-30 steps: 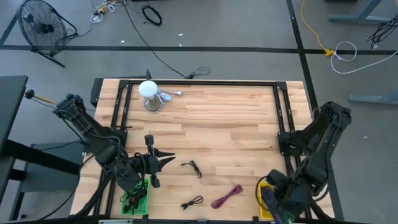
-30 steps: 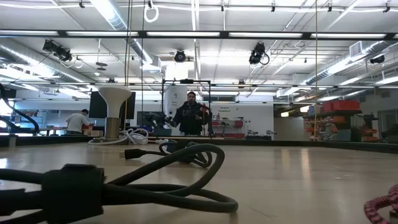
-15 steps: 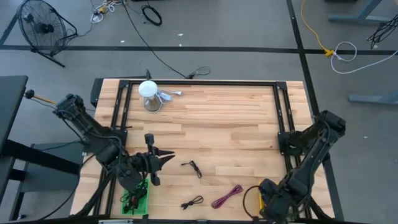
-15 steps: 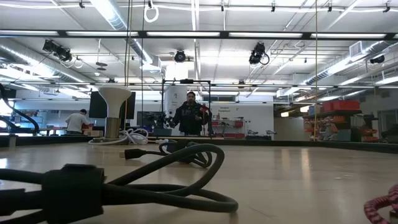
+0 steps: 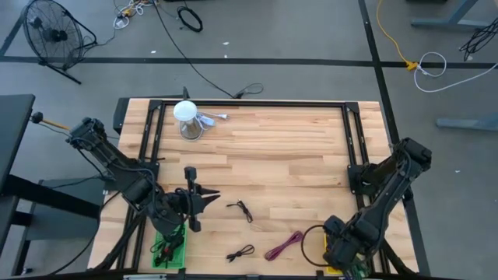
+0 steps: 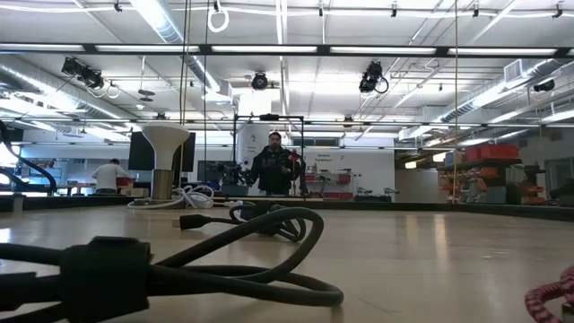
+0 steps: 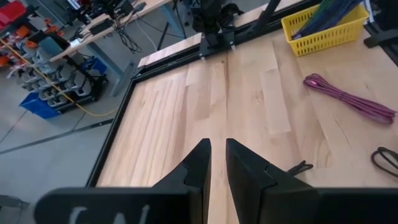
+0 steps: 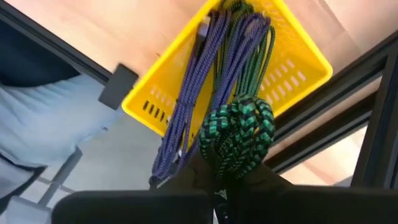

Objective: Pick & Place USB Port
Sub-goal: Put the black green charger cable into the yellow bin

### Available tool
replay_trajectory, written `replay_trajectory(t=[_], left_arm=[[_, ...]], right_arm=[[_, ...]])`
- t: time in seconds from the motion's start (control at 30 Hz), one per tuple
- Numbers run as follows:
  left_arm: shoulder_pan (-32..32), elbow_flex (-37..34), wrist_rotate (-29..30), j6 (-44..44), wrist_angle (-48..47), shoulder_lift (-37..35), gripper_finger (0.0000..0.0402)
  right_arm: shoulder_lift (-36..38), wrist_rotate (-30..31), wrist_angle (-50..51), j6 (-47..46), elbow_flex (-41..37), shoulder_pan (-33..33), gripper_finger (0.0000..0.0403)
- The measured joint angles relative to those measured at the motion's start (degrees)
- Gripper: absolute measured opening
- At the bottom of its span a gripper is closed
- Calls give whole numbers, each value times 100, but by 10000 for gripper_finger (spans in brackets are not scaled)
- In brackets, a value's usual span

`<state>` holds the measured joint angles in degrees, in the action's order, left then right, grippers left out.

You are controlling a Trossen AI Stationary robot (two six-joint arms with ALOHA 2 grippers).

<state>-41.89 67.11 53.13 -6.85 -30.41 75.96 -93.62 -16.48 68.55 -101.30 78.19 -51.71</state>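
Observation:
My right gripper (image 8: 217, 182) is at the table's near right corner (image 5: 327, 253), shut on a coiled green-and-black braided cable (image 8: 239, 134) held over the yellow basket (image 8: 292, 62). The basket holds purple and green cables (image 8: 205, 74). My left gripper (image 7: 217, 158) hangs over the wood at the near left (image 5: 208, 197), empty, its fingers nearly together and pointing toward the table's right edge. A small black cable (image 5: 241, 208) lies just beyond its tips. My right gripper pinches the lower part of the braided coil (image 8: 231, 163) between its two fingers. The coil bunches up just past the fingertips, clear of the basket. A dark loop of the arm's own cable shows beside the gripper in the high view.
A second black cable (image 5: 241, 253) and a magenta cable (image 5: 284, 245) lie near the front edge. A green tray (image 5: 170, 247) sits at the near left. A white-topped stand with cables (image 5: 187, 118) stands at the far left. A person (image 6: 273, 169) stands in the room behind.
My right gripper has come lower over the yellow basket, carrying the braided cable; a dark loop of the arm's own cable now shows over the wood beside the basket.

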Motion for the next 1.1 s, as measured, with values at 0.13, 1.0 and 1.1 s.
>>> replay_trajectory(t=[0.13,1.0,1.1], left_arm=[[-2,0,-17,-4,2,0,53],[-7,0,-48,-197,-9,0,53],[-7,0,-48,-198,-46,0,53]], right_arm=[[-10,41,-2,0,0,-27,8],[-449,-200,23,575,0,-23,8],[-449,-200,24,577,0,-24,8]])
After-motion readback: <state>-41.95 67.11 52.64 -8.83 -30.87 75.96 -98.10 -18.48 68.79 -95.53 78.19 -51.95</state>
